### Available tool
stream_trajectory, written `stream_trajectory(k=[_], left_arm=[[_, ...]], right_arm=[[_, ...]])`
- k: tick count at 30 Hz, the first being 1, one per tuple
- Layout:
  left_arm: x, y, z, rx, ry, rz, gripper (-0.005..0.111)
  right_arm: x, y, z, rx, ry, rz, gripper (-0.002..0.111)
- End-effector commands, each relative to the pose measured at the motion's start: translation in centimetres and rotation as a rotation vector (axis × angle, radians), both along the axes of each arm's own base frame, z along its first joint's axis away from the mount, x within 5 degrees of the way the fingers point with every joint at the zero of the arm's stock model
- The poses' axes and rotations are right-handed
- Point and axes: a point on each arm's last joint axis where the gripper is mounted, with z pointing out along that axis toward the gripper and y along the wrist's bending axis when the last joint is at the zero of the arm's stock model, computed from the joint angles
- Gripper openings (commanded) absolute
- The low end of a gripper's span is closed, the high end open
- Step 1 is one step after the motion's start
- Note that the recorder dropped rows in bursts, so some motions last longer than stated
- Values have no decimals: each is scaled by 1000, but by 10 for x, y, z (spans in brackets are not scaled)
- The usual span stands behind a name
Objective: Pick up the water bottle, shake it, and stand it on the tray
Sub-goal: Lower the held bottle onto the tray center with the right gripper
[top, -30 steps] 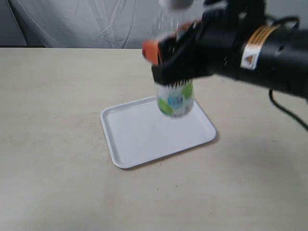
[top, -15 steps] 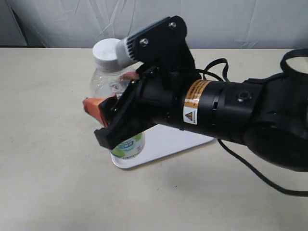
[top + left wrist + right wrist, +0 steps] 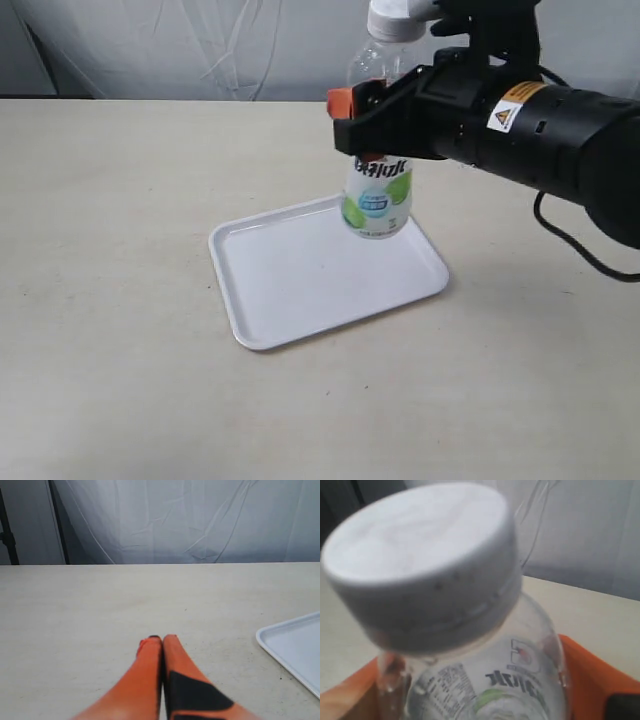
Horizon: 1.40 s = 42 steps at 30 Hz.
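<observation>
The right fingers [image 3: 342, 102] grip the water bottle [image 3: 378, 195] upright over the far edge of the tray [image 3: 290, 290]; contact between them is unclear. The left fingers [image 3: 150, 665] are pressed together, empty, well above the bench [image 3: 100, 605].

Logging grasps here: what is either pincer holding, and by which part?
The right pincer grips the water bottle around its clear upper body, below the cap. The left pincer is shut, empty.
</observation>
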Motion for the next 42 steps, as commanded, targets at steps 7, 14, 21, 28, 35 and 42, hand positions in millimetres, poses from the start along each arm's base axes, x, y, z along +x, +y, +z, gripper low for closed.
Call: stream_trajectory(k=[7, 14, 21, 28, 35, 42], left_arm=[[0, 0, -1, -4, -3, 1, 0], [0, 0, -1, -4, -3, 1, 0], [0, 0, -1, -4, -3, 1, 0], [0, 0, -1, -4, -3, 1, 0], [0, 0, -1, -4, -3, 1, 0], [0, 0, -1, -4, -3, 1, 0]], right_arm=[[-69, 74, -3, 61, -182, 358, -1], [-32, 51, -15, -80, -155, 133, -1], [-6, 28, -19, -83, -74, -32, -1], [-15, 44, -24, -60, -118, 15, -1], [-9, 63, -31, 131, -236, 38, -1], [-3, 76, -64, 93, -247, 75, -1]])
